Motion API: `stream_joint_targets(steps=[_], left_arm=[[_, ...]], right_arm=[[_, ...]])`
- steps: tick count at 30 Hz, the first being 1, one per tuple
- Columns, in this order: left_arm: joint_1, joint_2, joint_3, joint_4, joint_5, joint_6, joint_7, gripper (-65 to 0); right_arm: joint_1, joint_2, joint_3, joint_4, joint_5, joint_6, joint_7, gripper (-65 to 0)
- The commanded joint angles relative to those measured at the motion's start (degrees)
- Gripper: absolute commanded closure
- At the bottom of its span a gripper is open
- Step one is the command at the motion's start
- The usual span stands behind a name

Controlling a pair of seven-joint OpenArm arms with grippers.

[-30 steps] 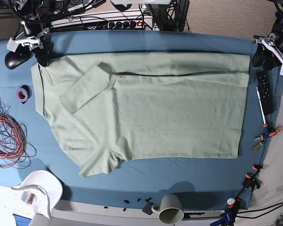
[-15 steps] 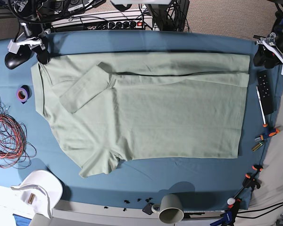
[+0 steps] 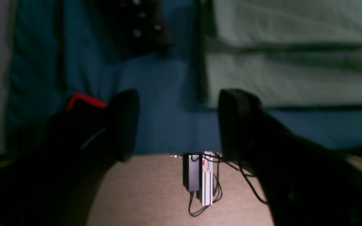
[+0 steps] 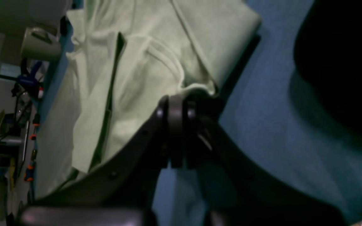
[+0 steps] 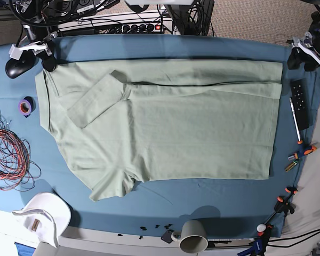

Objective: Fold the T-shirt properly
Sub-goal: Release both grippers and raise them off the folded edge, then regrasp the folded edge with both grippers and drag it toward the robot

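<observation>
Partly folded T-shirt [image 5: 165, 128] lies flat.

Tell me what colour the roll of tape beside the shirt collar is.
Purple, seen best in the base view: the small roll of tape.

My left gripper [image 3: 178, 125] has black, rounded fingers [image 3: 126, 124], one backed by a red strip at the frame's left. My right gripper [image 4: 176, 108] is matt black with small screws along its finger at lower left.
</observation>
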Motion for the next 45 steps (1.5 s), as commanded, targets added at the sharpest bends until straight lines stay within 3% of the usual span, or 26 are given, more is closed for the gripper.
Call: stream_joint_targets(steps=[1,9,24,36,40,45], left_arm=[[-0.4,-1.1,-0.4,-0.3,-0.9,0.0,-1.0,-39.9],[-2.7,-1.0,0.4,-6.4,-4.0,-0.5,-0.2,-39.9],[-6.9,-0.9,16.1,-6.6,-0.3,-0.7,0.2,-39.9],[-7.0,-0.9,16.4,-6.6,0.0,-1.1,3.1,-32.6],[-6.8,-0.9,16.4,-6.6,0.0,-1.8,3.7,-24.1],[-6.8,-1.0,16.4,-6.6,0.0,-1.8,3.7,0.0]], right_arm=[[0.0,0.8,0.2,0.9,1.4,0.6,1.2,0.0],[0.0,0.9,0.2,0.8,1.4,0.6,1.2,0.0],[0.0,0.9,0.2,0.9,0.3,0.6,1.4,0.0],[0.0,0.9,0.2,0.8,0.3,0.6,1.3,0.0],[-0.1,0.9,0.2,0.9,0.3,0.6,1.3,0.0],[-0.2,0.9,0.2,0.9,0.0,0.6,1.0,0.0]])
